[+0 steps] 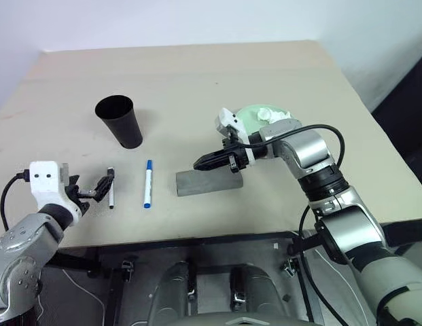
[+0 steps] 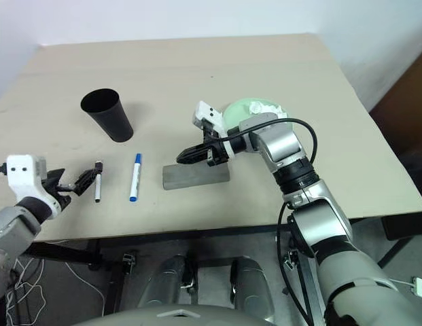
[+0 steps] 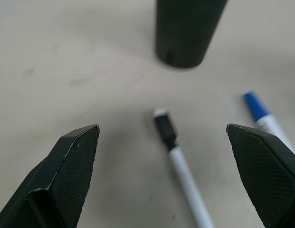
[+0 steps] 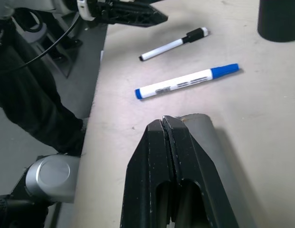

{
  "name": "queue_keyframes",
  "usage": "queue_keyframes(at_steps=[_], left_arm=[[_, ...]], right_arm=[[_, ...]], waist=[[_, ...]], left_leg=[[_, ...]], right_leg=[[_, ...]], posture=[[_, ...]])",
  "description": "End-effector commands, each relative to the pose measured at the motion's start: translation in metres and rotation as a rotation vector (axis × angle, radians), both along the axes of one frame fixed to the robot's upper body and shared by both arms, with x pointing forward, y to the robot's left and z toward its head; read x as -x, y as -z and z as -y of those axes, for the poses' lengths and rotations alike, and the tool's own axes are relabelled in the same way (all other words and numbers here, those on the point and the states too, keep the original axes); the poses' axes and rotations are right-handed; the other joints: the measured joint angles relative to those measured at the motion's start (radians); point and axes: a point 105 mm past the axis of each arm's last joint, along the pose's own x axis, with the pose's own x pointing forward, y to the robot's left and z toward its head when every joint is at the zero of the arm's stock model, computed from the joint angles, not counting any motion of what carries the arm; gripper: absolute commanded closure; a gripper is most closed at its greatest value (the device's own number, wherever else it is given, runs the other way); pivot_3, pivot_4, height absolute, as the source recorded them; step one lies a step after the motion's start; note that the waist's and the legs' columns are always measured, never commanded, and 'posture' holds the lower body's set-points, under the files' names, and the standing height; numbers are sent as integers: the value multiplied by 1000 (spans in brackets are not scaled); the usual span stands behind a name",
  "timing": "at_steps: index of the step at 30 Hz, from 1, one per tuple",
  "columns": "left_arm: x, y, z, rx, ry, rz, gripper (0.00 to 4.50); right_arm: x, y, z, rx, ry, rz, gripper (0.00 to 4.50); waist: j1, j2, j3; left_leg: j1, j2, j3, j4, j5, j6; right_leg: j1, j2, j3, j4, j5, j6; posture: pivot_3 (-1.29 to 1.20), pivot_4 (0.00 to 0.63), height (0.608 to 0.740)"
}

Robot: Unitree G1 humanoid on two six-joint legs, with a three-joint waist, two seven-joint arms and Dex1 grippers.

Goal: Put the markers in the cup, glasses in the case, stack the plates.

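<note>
Now, head view: left gripper [image 1: 95,190] spread wide beside the black-capped marker [image 1: 111,189], the blue-capped marker [image 1: 148,183] next along, the matte tapered cup [image 1: 120,121] upright beyond. Right gripper [image 1: 212,161] pinched together, empty, over the closed grey case [image 1: 209,182]; the mint plate [image 2: 246,109] carries a crumpled paper wad [image 2: 266,107]. Left wrist view: textured pads [image 3: 76,156] flank the slim, round marker, so I'd centre on the barrel before closing, since it may roll. Right wrist view: smooth hard-shell case below.

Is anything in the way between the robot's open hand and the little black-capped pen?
No. The open left gripper faces the black-capped marker with only bare table between them. The cup stands farther back.
</note>
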Motion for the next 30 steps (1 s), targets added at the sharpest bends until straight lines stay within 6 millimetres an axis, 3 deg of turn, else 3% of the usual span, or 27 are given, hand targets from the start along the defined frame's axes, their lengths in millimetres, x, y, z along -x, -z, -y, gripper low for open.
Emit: queue_keyframes(at_steps=[1,4,7,18,22,30], left_arm=[[-1,-3,6,-52,-30,-77,0],[-6,-3,10,-61,-34,-93,0],[-7,8,7,-41,-83,-191,0],[-12,19,13,-9,-145,-361,0],[-13,19,9,-51,-154,-380,889],[-15,24,14,-63,-113,-411,3591]], right_arm=[[-1,-16,-4,-25,-21,61,4477],[-3,-16,-3,-23,-11,67,4477],[-4,-13,-1,-9,-3,75,4477],[-8,-8,1,0,39,84,4477],[-11,-5,3,10,57,94,4500],[-14,-3,5,18,82,99,4500]], waist=[[1,-2,-1],[4,-3,-2],[15,-3,-1],[34,-4,-1],[34,-4,-2],[33,-4,-2]], left_leg=[[1,0,0,-9,0,0],[1,-2,5,-11,0,1],[0,-1,10,-11,2,3],[1,1,13,-9,4,3],[1,1,13,-10,5,2],[1,1,13,-10,5,2]], right_leg=[[2,4,1,-16,12,7],[0,6,6,-22,22,17],[2,7,8,-19,23,17],[1,8,8,-17,25,18],[1,7,9,-17,26,17],[0,7,10,-17,26,17]], posture=[[0,150,715],[0,150,715],[0,150,715],[0,150,715],[0,150,715],[0,150,715]])
